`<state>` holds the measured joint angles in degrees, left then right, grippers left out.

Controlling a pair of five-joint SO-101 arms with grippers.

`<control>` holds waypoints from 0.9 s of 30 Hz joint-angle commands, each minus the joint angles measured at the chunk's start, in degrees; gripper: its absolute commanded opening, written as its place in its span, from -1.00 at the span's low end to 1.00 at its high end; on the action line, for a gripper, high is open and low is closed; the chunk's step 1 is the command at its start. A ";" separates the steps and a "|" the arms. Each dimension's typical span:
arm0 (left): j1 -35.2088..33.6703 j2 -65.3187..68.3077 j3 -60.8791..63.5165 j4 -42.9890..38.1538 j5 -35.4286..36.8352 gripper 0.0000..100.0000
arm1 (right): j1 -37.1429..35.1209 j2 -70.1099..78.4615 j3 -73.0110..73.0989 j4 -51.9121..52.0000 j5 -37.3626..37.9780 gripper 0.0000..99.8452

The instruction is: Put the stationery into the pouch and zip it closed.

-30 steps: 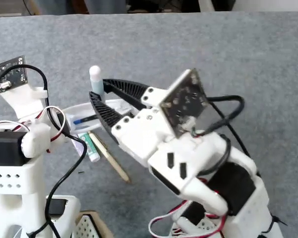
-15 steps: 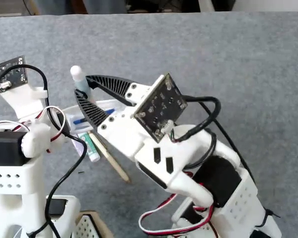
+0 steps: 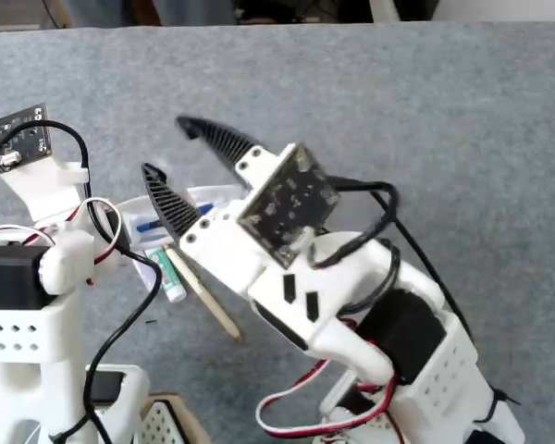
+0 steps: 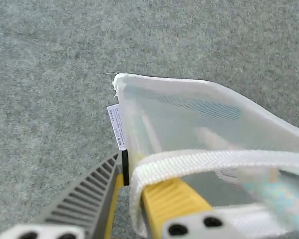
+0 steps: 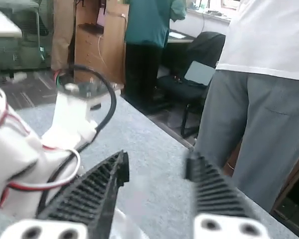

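— Grey felt counter (image 3: pixel 462 102) first, then the translucent white mesh pouch (image 3: pixel 129 211) lying on it by the left arm. What's new?
— The right gripper (image 3: pixel 165 148) hangs over the pouch, spread wide and empty. Half a second ago it carried the blue glue stick with a white cap. The left gripper (image 4: pixel 129 172) is clamped on the pouch's rim, holding the mouth open.
— So the stick dropped in?
— Probably: a pale blue shape (image 4: pixel 284 199) shows inside. The wooden pencil (image 3: pixel 203 294) and green-and-white tube (image 3: pixel 169 275) lie outside, just beside the pouch.
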<state>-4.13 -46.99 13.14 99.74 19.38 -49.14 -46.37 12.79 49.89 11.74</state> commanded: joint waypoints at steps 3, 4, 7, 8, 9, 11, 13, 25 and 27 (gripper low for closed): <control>-0.66 -0.26 -0.75 -1.05 -0.35 -0.94 | -0.70 -0.13 0.13 -0.79 2.20 -0.58; -0.66 -0.26 -0.75 -1.05 -0.35 -0.94 | -0.70 -0.13 0.04 -0.88 2.20 -0.60; -0.66 -0.26 -0.84 -1.05 -0.35 -0.94 | -0.70 -0.22 -0.31 -0.79 2.20 -0.62; -0.66 -0.26 -0.84 -1.05 -0.35 -0.94 | -0.70 -0.31 -0.75 -0.53 2.20 -0.62; -0.66 -0.26 -0.84 -1.05 -0.35 -0.94 | -0.44 -0.31 -1.45 0.35 2.29 -0.62; -0.66 -0.35 -1.27 -1.05 -0.35 -0.94 | 1.49 -1.27 -3.56 3.16 2.29 -0.62; -1.36 -0.35 -2.86 -0.97 -0.35 -0.94 | 3.87 -3.21 -4.88 6.59 2.11 -0.62; -13.93 -0.35 -6.02 -0.70 -0.26 -0.94 | 16.18 -10.86 8.92 26.20 2.29 -0.80; -15.52 -0.35 -6.11 -0.70 -0.26 -0.94 | 16.09 -10.86 13.93 23.65 2.29 -0.94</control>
<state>-17.41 -46.90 10.07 99.74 19.30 -34.11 -56.57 21.93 75.56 13.58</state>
